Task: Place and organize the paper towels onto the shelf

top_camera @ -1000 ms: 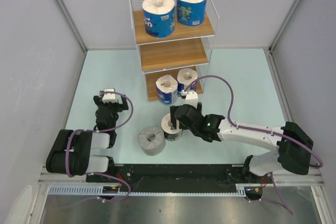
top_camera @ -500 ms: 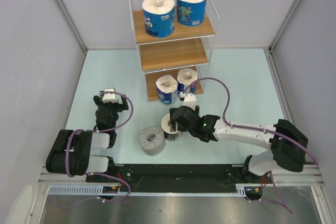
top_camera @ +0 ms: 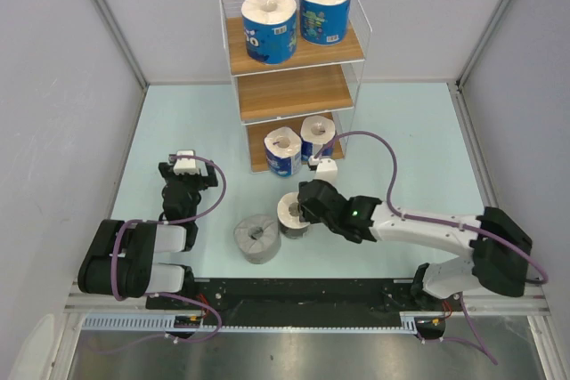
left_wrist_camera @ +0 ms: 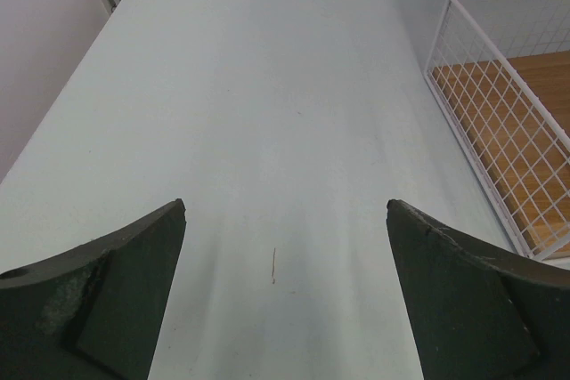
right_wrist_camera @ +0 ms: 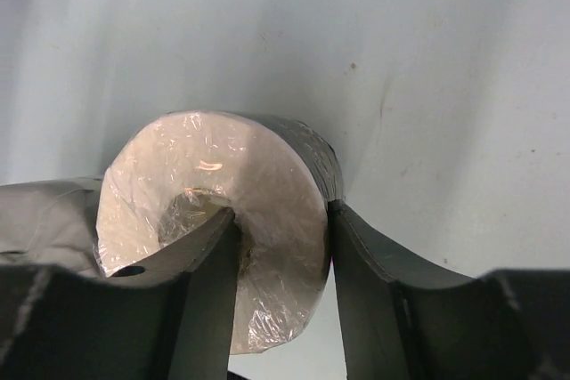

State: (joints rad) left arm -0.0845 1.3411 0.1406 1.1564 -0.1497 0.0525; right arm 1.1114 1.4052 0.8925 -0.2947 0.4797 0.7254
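Observation:
The shelf (top_camera: pixel 289 91) stands at the back. Two blue-wrapped paper towels (top_camera: pixel 269 24) (top_camera: pixel 324 8) stand on its top board and two more (top_camera: pixel 283 150) (top_camera: pixel 318 136) on its bottom board. The dark-wrapped roll (top_camera: pixel 292 212) stands on the table in front of it. My right gripper (top_camera: pixel 307 211) is shut on this roll's wall (right_wrist_camera: pixel 267 184), one finger in the core and one outside (right_wrist_camera: pixel 280 213). The grey-wrapped roll (top_camera: pixel 256 238) stands just to its left. My left gripper (top_camera: pixel 184 166) is open and empty over bare table (left_wrist_camera: pixel 285 211).
The shelf's middle board is bare. The shelf's wire side (left_wrist_camera: pixel 499 113) shows at the right of the left wrist view. The grey roll (right_wrist_camera: pixel 44 211) lies close beside my right gripper's left finger. Grey walls close in the table on three sides.
My right gripper pushed left over the dark roll, then drew back slightly right, so more of the roll's top shows. The left arm has not moved.

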